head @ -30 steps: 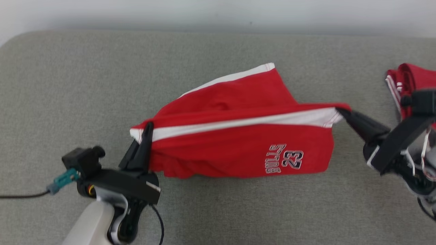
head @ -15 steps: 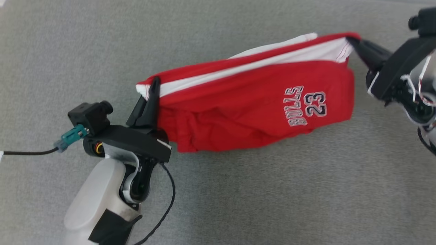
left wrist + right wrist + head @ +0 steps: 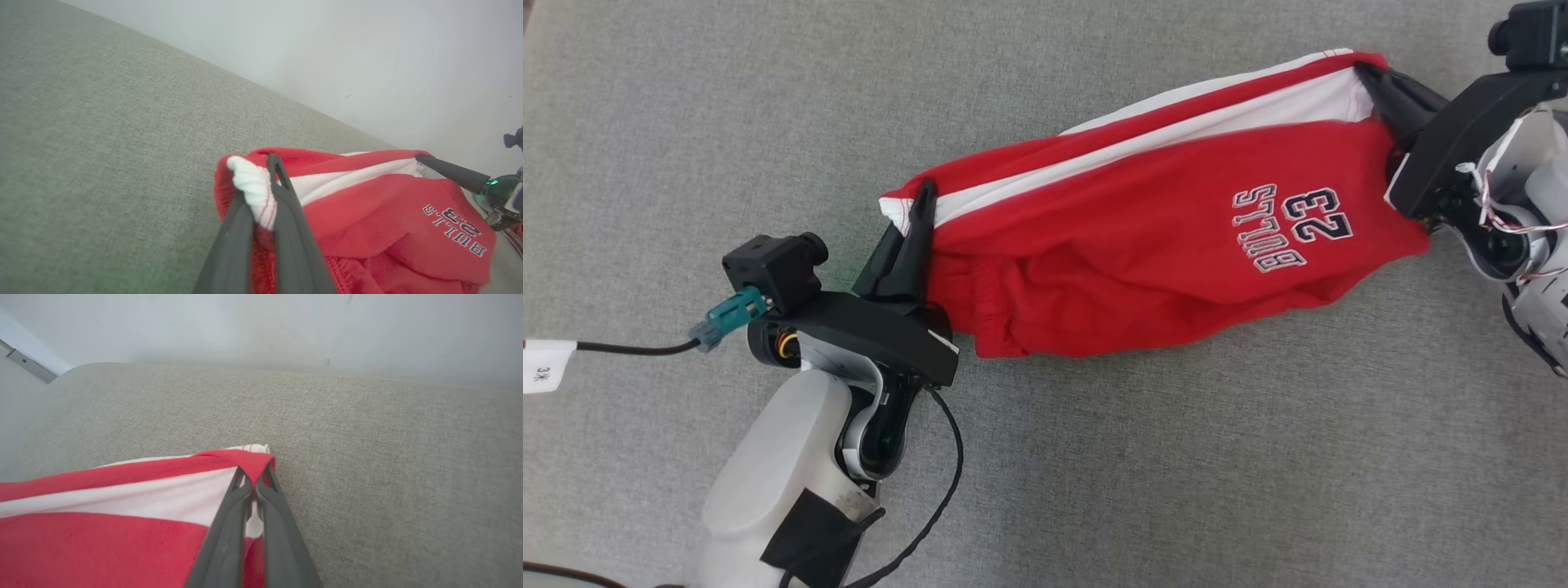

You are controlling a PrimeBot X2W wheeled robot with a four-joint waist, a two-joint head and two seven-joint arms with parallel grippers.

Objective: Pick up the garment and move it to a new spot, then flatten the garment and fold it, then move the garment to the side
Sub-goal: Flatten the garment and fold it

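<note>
The garment [image 3: 1143, 237] is a pair of red shorts with a white side stripe and "BULLS 23" printed on one leg. It hangs stretched between my two grippers above the grey fabric surface [image 3: 686, 122]. My left gripper [image 3: 923, 200] is shut on the garment's left end, where white cloth [image 3: 255, 192] bunches between the fingers. My right gripper [image 3: 1368, 77] is shut on the garment's right end, pinching the red hem [image 3: 253, 465]. The rest of the cloth sags below the taut stripe edge.
The grey upholstered surface [image 3: 388, 457] runs back to a pale wall [image 3: 286, 326]. A black cable with a white tag [image 3: 543, 367] trails from the left wrist. Open surface lies in front of and to the left of the garment.
The head camera has tilted down, so the wall and the red item at far right have left the picture. Both grippers still hold the garment stretched, its right end now higher in view.
</note>
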